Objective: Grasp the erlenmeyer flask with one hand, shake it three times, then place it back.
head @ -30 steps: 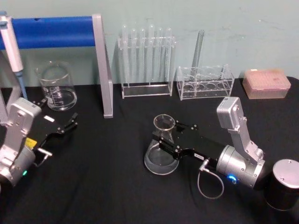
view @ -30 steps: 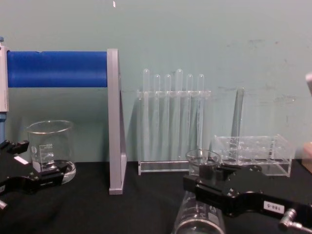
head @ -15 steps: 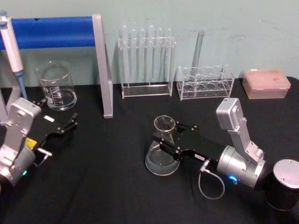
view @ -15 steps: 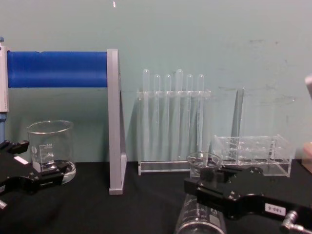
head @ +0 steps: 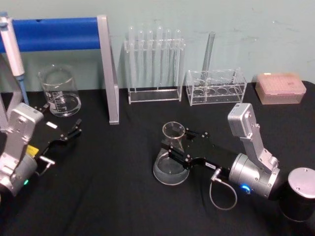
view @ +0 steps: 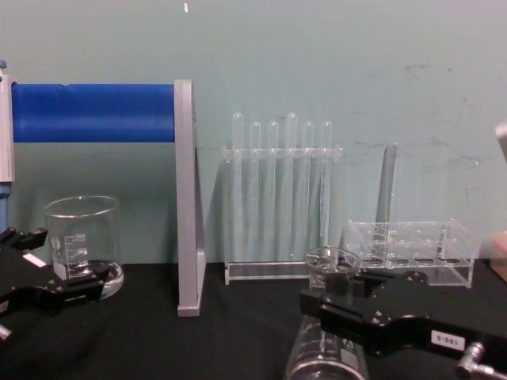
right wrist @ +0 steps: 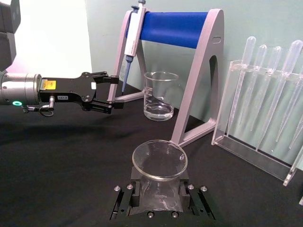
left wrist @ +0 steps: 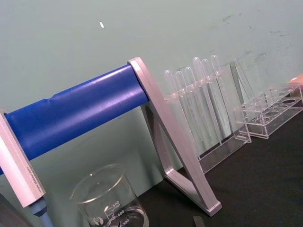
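Currently we see the right gripper with its jaws clenched on the narrow neck of the erlenmeyer flask, which stands upright near the middle of the black surface, well in front of the test tube rack. We note the left gripper at the surface's left side, jaws released and holding nothing, near the beaker.

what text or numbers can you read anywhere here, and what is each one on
"500": white print by the scale on the beaker; the smaller figures below it are too blurred to be sure of.
White label on the right gripper, chest view: looks like "180-5".
Yellow and white labels on the left gripper: too small to read.
White marks on the erlenmeyer flask: too faint to read.
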Controlling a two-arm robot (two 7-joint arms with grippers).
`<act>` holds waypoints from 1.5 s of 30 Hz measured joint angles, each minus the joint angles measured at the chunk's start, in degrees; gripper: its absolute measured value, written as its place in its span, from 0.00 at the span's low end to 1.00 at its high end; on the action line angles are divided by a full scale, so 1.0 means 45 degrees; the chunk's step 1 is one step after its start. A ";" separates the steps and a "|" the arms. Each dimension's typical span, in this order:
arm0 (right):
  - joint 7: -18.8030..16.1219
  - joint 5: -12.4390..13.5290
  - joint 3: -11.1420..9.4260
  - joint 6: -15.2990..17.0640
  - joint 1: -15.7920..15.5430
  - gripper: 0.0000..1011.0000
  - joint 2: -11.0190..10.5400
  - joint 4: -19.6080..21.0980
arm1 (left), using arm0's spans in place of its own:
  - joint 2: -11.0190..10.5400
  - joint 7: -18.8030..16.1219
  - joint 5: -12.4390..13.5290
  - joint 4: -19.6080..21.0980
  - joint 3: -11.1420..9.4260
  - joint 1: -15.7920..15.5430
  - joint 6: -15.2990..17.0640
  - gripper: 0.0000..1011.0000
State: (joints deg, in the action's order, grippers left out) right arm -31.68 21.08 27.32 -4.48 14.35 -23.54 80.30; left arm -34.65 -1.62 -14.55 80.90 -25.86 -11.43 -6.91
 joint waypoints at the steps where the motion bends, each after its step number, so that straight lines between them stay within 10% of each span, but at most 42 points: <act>1: 0.0001 -0.0001 -0.0001 0.0002 0.0000 0.45 0.0000 0.0000 | 0.0000 0.0000 0.0000 -0.0001 0.0000 -0.0001 0.0000 0.99; 26: 0.0020 -0.0028 -0.0008 0.0027 -0.0014 0.46 0.0012 -0.0007 | 0.0000 0.0000 0.0000 0.0000 0.0001 0.0000 0.0000 0.99; 45: 0.0016 -0.0042 -0.0008 0.0040 -0.0013 0.99 0.0014 -0.0012 | 0.0000 0.0000 0.0000 -0.0001 0.0000 0.0000 0.0000 0.99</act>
State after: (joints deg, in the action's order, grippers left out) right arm -31.60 20.90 27.29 -4.30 14.29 -23.48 80.25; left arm -34.65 -1.62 -14.55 80.90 -25.86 -11.43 -6.91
